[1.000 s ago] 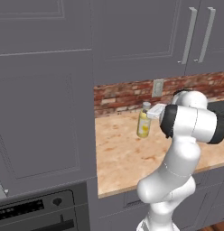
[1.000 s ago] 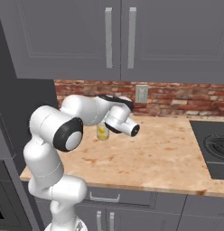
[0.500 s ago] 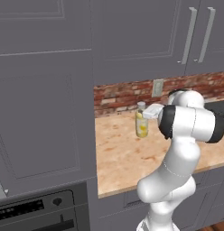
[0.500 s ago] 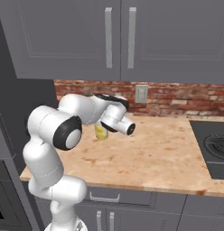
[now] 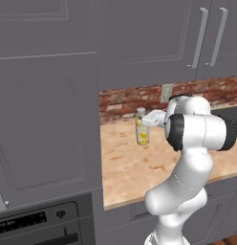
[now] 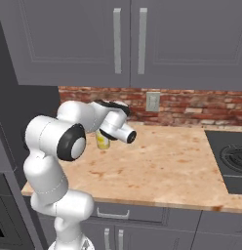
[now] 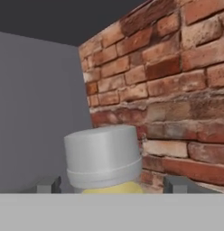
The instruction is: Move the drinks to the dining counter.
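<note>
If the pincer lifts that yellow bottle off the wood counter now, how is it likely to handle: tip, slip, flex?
The yellow bottle stands upright, tall and narrow, so a sideways nudge could probably tip it. Its sides look smooth, so it may slip. It looks rigid and small, likely light. The pincer brackets it just below the pale cap, fairly high, so it might swing slightly.

The yellow bottle (image 5: 142, 132) stands upright on the wood counter (image 5: 134, 167), near its left end and close to the brick backsplash (image 5: 125, 101) behind it. The gripper (image 5: 148, 120) is at the bottle from the right, one fingertip (image 7: 48, 184) on each side of the bottle below its cap (image 7: 103, 156). A wall outlet (image 6: 152, 101) is on the backsplash, right of the bottle. The cooktop (image 6: 232, 160) lies at the far right of the counter, well apart from the bottle. Wall cabinets (image 6: 128, 41) hang above the counter. A tall cabinet (image 5: 46, 119) stands left of it, with an oven (image 5: 39, 225) in its lower part.
</note>
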Motion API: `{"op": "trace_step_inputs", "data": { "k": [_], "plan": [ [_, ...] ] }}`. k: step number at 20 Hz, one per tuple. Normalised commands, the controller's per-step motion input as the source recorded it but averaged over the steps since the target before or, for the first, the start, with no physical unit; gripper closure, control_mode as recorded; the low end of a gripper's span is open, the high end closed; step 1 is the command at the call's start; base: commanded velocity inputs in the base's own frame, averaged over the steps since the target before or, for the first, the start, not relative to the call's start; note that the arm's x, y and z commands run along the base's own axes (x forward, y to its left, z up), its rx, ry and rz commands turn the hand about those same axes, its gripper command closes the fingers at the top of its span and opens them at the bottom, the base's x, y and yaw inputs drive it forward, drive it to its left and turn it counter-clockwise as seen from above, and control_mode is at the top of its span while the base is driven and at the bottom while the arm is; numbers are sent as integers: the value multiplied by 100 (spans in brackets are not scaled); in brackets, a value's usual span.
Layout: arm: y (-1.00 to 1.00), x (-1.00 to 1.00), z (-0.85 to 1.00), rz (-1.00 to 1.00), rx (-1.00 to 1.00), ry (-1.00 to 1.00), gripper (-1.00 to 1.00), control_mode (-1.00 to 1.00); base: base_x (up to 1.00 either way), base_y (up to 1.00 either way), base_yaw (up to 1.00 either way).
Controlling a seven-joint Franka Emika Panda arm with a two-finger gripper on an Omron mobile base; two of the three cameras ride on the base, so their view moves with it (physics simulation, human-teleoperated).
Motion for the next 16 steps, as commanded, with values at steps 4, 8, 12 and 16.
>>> {"op": "trace_step_inputs", "data": {
  "k": [4, 8, 12, 16],
  "plan": [
    [-19, 0, 1, 0, 0, -4, 100, -100, 0, 0, 0],
    [-39, -6, 11, 0, 0, -9, 100, -100, 0, 0, 0],
    [-57, -27, 27, 0, 3, -11, 100, -100, 0, 0, 0],
    [-43, -45, 50, 0, 0, -2, 100, -100, 0, 0, 0]
  ]
}}
